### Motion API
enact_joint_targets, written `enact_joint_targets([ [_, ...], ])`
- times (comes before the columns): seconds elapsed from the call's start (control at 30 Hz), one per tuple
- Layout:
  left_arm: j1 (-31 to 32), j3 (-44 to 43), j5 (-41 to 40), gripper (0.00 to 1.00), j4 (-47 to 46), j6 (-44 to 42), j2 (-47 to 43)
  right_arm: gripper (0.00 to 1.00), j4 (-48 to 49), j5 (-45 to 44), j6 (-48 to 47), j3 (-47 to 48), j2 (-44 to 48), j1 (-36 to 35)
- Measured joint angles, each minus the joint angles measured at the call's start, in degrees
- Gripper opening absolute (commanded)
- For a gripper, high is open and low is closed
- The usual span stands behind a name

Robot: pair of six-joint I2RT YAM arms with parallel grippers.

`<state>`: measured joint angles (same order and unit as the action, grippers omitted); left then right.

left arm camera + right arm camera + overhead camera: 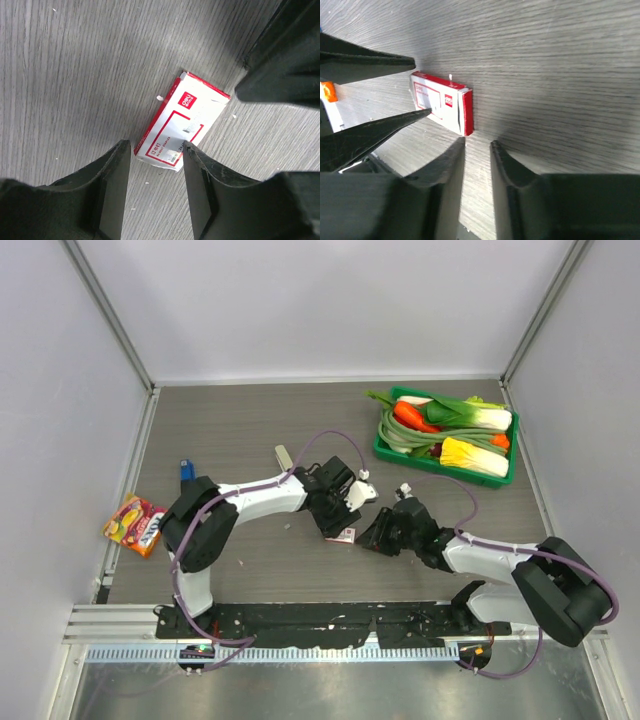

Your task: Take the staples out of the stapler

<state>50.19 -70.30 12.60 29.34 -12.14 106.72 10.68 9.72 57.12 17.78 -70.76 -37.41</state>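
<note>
The blue stapler (186,471) lies at the table's left, beside the left arm's elbow and far from both grippers. A short cream-coloured block lies behind the left forearm. My left gripper (336,518) (156,150) is open and empty, with its fingertips at the near end of a flat white-and-red box (182,120). My right gripper (376,536) (477,145) faces it from the other side. Its jaws are a narrow gap apart and hold nothing. They stand just short of the box's red edge (466,111).
An orange snack packet (135,524) lies at the left edge. A green tray (385,448) of vegetables stands at the back right. Tiny pale specks (160,98) lie on the wood round the box. The two grippers are close together at mid-table.
</note>
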Motion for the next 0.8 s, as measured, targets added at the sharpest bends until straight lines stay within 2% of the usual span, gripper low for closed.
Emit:
enact_joint_targets([
  [0.1,0.0,-0.11,0.07,0.5,0.35,0.02,-0.15,0.21,0.02,-0.98,0.09,0.02,-0.52,0.0],
  [0.17,0.04,-0.48,0.24,0.52,1.22,0.02,-0.31,0.2,0.39,-1.2,0.0,0.26,-1.31,0.0],
  [0.27,0.07,-1.92,0.94,0.56,3.82,0.02,-1.07,0.28,0.87,-1.31,-0.09,1.38,-2.99,0.0],
  [0.33,-0.13,-3.28,1.46,0.63,5.79,0.02,-2.12,0.34,0.42,-1.51,-0.52,1.92,-3.1,0.0],
  [0.37,-0.57,-4.22,1.64,0.89,7.02,0.07,-2.8,0.39,-0.04,-1.75,-1.16,2.36,-2.99,-0.02],
  [0.4,-0.9,-5.57,2.03,1.0,8.44,0.2,-3.58,0.47,-1.09,-2.16,-2.03,2.91,-2.71,-0.04],
  [0.43,-1.36,-6.91,2.38,1.0,9.55,0.15,-4.39,0.55,-2.1,-2.64,-2.62,3.28,-2.25,-0.04],
  [0.47,-2.12,-8.41,2.99,1.0,10.71,0.5,-5.16,0.72,-3.5,-3.21,-3.87,3.69,-1.01,-0.04],
  [0.6,-8.7,-14.19,7.15,1.0,15.19,1.79,-7.65,0.78,-9.27,-6.21,-7.72,5.33,5.44,-0.04],
  [0.8,-26.53,-16.2,13.6,1.0,20.57,2.73,-12.35,0.8,-18.21,-13.66,-13.44,11.17,15.1,-0.04],
])
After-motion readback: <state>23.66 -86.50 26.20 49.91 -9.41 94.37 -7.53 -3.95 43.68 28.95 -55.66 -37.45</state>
